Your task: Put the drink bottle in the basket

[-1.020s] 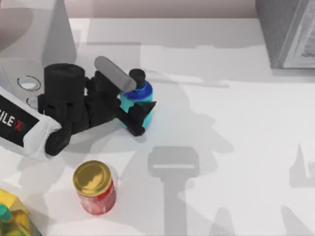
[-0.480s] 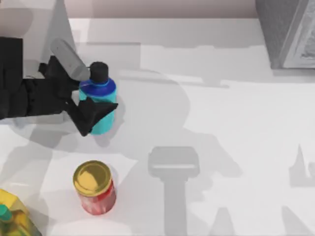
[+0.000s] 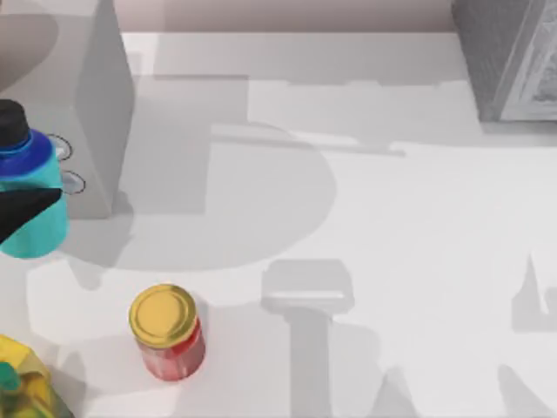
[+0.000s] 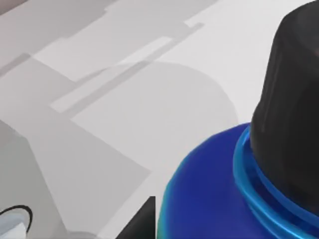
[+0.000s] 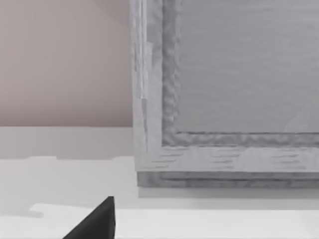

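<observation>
Pinching a small cylindrical drink bottle [image 3: 33, 228] with a cyan body, dark blue shoulder and black screw cap: jaws of the left gripper [image 3: 24, 205], with one dark finger [image 3: 35, 200] laid across the cyan body at the far left edge of the top view. Seen up close from the left wrist as a blue shoulder and ribbed black cap [image 4: 291, 104], with a black fingertip [image 4: 142, 224] just beside the shoulder. Bottle upright, cap toward the far side of the table, standing out over the flat white table [image 3: 392, 226].

Just behind the bottle, a plain grey box [image 3: 87, 96] with small ringed circles on its front face. Nearer the front, well apart from the bottle, a red jar with a round gold lid [image 3: 165, 329], upright. At the front left corner, a yellow bottle with a green cap [image 3: 22, 383], cut off by the edge.

Far across at the back right corner, a grey basket [image 3: 509, 61], well apart from the drink bottle. Close to that basket's wall [image 5: 229, 99], the right gripper [image 5: 97, 221], parked; whether spread or pressed together, impossible to tell.
</observation>
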### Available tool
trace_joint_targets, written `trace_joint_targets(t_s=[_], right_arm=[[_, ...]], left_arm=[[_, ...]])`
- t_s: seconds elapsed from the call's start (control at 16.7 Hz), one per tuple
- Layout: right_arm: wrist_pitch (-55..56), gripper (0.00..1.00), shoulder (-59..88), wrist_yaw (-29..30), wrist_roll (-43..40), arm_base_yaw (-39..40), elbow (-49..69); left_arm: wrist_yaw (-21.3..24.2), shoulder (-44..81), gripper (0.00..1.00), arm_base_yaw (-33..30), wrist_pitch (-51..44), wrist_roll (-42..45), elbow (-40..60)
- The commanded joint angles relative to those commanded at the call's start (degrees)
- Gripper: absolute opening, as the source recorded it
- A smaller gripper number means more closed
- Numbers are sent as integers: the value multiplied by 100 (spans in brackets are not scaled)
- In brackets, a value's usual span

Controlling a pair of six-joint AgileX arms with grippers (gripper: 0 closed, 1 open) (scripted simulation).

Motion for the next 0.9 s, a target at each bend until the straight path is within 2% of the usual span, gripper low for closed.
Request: trace_joint_targets(t_s=[0.24,0.42,0.54,0.9], right_arm=[[0,100,0,0,0,0,0],[0,100,0,0,0,0,0],[0,100,0,0,0,0,0],[0,100,0,0,0,0,0]], left_arm=[[570,-849,0,1175,-1690,942,109],[832,-1242,0,1753,-2458,1408,157],[908,-1358,0,1922,-2673,1549,172],[894,-1340,0,1904,-2673,1553,167]])
